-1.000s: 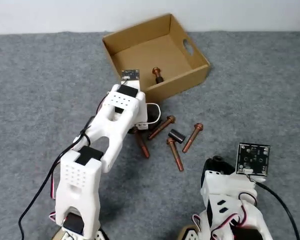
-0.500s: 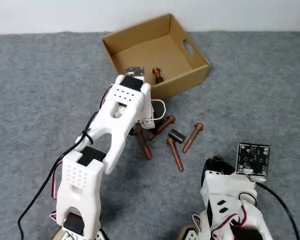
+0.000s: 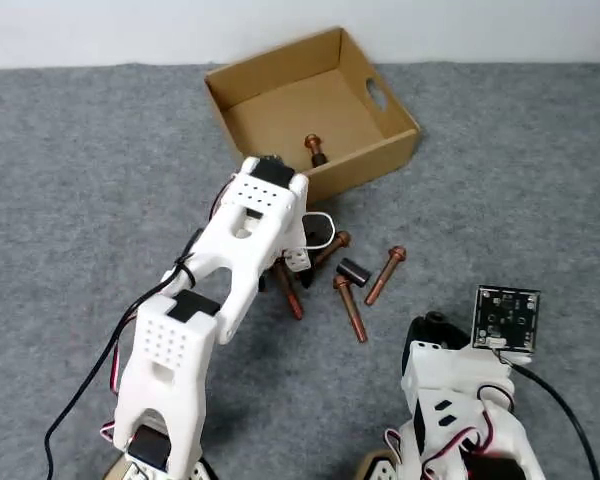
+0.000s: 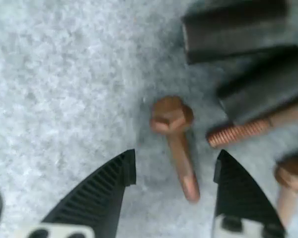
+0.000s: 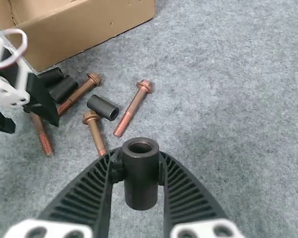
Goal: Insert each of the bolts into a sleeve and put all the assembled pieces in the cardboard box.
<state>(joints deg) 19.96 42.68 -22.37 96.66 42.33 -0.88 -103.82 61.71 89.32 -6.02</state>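
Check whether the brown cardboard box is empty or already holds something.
Not empty. In the high view, one copper-coloured bolt with a dark sleeve on it sits inside the brown cardboard box.

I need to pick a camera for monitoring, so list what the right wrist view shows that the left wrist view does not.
Only the right wrist view: the right gripper shut on a black sleeve, and the cardboard box.
Only the left wrist view: the hex head of the bolt lying between the open left gripper's fingers.
Both: the grey carpet, that bolt's shank, and two sleeves lying side by side.
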